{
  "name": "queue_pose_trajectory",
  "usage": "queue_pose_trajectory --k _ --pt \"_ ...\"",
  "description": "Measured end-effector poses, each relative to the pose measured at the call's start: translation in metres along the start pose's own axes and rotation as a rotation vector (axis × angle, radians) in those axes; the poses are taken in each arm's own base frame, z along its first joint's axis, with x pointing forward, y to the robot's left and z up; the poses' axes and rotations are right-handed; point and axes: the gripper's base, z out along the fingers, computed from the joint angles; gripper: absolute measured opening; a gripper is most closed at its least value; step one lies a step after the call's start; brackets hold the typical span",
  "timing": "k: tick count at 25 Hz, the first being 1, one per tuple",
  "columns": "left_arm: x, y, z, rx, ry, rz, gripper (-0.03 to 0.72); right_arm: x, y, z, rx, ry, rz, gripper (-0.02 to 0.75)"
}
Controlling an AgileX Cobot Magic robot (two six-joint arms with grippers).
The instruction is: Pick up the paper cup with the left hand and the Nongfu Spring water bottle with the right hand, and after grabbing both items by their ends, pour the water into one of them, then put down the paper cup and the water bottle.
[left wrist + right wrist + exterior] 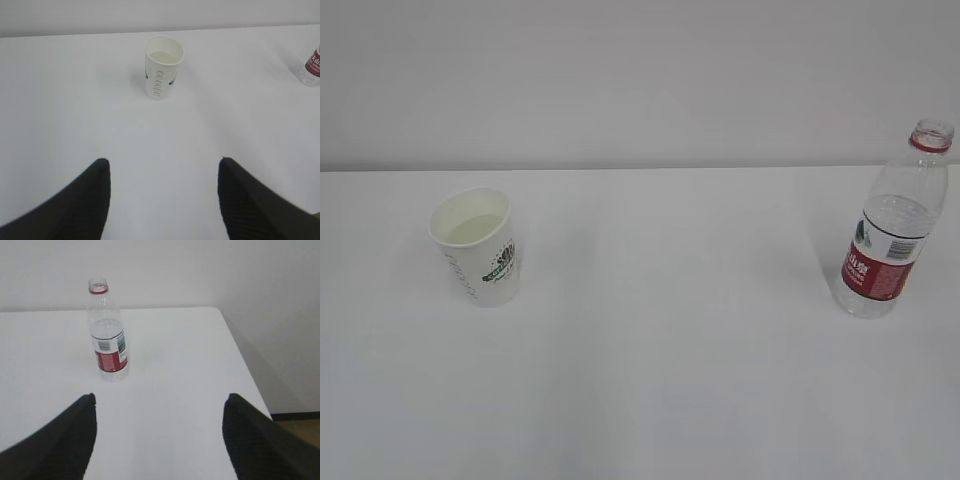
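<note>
The white paper cup (480, 248) with a green logo stands upright on the left of the white table, and clear water shows inside it. The uncapped Nongfu Spring water bottle (890, 225) stands upright at the far right. Neither arm appears in the exterior view. In the left wrist view the cup (162, 67) is well ahead of my left gripper (164, 164), which is open and empty. In the right wrist view the bottle (107, 335) stands ahead and to the left of my right gripper (159, 399), also open with nothing between its fingers.
The white table (670, 380) meets a pale wall at the back. Its right edge and rounded far corner (220, 315) show in the right wrist view, with floor (300, 427) beyond. The bottle's base (311, 70) shows at the right edge of the left wrist view.
</note>
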Motion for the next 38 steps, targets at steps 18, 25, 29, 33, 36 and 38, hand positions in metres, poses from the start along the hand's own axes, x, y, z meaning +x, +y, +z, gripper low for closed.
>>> queue_pose_trajectory --k 18,25,29,33,36,38 --pt "0.014 0.007 0.017 -0.057 0.056 0.026 0.487 0.023 0.01 0.032 -0.034 0.141 -0.012 0.589" --pt "0.024 0.009 0.031 -0.066 0.113 0.027 0.486 0.023 0.008 0.032 -0.017 0.14 -0.019 0.588" --pt "0.024 0.009 0.031 -0.066 0.116 0.038 0.486 0.023 0.008 0.033 -0.013 0.143 -0.021 0.588" --pt "0.026 0.01 0.034 -0.076 0.128 0.05 0.486 0.031 0.009 0.042 -0.01 0.183 -0.03 0.588" --pt "0.03 0.011 0.04 -0.08 0.153 0.053 0.486 0.037 0.011 0.049 -0.009 0.217 -0.035 0.588" --pt "0.031 0.011 0.041 -0.08 0.149 0.054 0.486 0.04 0.011 0.051 -0.009 0.229 -0.037 0.588"
